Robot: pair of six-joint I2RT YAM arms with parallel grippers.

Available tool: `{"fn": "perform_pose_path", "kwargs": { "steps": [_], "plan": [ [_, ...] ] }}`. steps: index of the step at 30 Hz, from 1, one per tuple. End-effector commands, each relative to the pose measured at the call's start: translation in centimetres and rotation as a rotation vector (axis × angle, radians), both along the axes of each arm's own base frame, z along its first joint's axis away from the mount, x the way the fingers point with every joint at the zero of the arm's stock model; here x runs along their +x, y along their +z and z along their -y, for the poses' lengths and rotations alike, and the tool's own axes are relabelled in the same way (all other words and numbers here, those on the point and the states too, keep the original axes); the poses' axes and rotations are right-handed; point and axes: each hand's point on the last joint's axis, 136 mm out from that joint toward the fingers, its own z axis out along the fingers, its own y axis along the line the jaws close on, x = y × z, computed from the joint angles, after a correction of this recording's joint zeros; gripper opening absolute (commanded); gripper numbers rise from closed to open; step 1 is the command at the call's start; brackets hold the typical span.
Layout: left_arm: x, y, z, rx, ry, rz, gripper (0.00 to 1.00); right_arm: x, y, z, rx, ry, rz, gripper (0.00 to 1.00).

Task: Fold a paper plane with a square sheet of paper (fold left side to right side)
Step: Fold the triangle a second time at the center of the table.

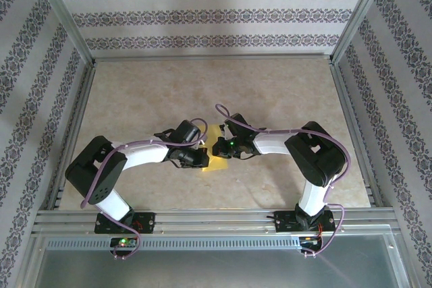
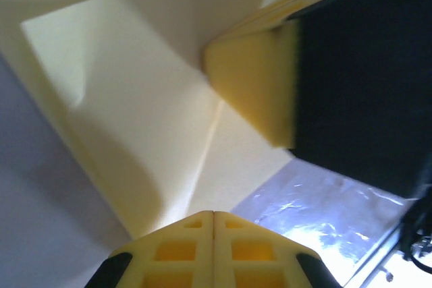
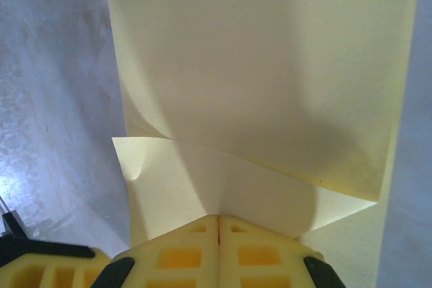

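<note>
Paper (image 1: pixel 217 162), yellow and part-folded, lies near the middle of the table (image 1: pixel 283 85). Left gripper (image 2: pixel 213 224): fingers pressed together, tip at a creased edge of the paper. Right gripper (image 3: pixel 218 227): fingers likewise closed, tip against a folded flap; pinching or only pressing, cannot tell.

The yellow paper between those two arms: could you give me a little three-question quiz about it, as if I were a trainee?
1. True or false: the right gripper is wide open.
2. What colour is the sheet of paper? A red, B yellow, C blue.
3. Fill in: the shut tips of the left gripper meet the ____.

Key: 1 false, it is shut. 2 B. 3 paper.
</note>
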Motion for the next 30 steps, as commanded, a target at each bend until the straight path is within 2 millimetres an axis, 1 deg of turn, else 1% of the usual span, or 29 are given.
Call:
{"fn": "perform_pose_path", "kwargs": {
  "steps": [1,3,10,18,22,27,30],
  "plan": [
    [0.6,2.4,1.8,-0.086,-0.015,0.016,0.0,-0.7,-1.9,1.1,-0.056,0.0,-0.035,0.0],
    [0.9,2.4,2.0,-0.092,-0.016,0.02,0.0,-0.7,-1.9,1.1,-0.056,-0.002,-0.035,0.0],
    [2.0,0.8,1.8,-0.056,-0.006,0.012,0.0,-0.9,-2.1,1.1,-0.06,-0.007,-0.044,0.0],
    [2.5,-0.5,1.7,-0.027,-0.013,0.005,0.0,-1.1,-2.3,1.3,-0.065,-0.009,-0.048,0.0],
    [2.1,-1.5,1.2,-0.001,-0.013,-0.012,0.0,-1.1,-2.3,1.3,-0.068,-0.009,-0.047,0.0],
    [1.2,-2.5,0.4,0.025,-0.013,-0.043,0.0,-1.0,-2.4,1.3,-0.069,-0.009,-0.049,0.0],
    [0.7,-2.7,0.0,0.033,-0.01,-0.053,0.0,-1.0,-2.5,1.2,-0.071,-0.007,-0.052,0.0]
  ]
}}
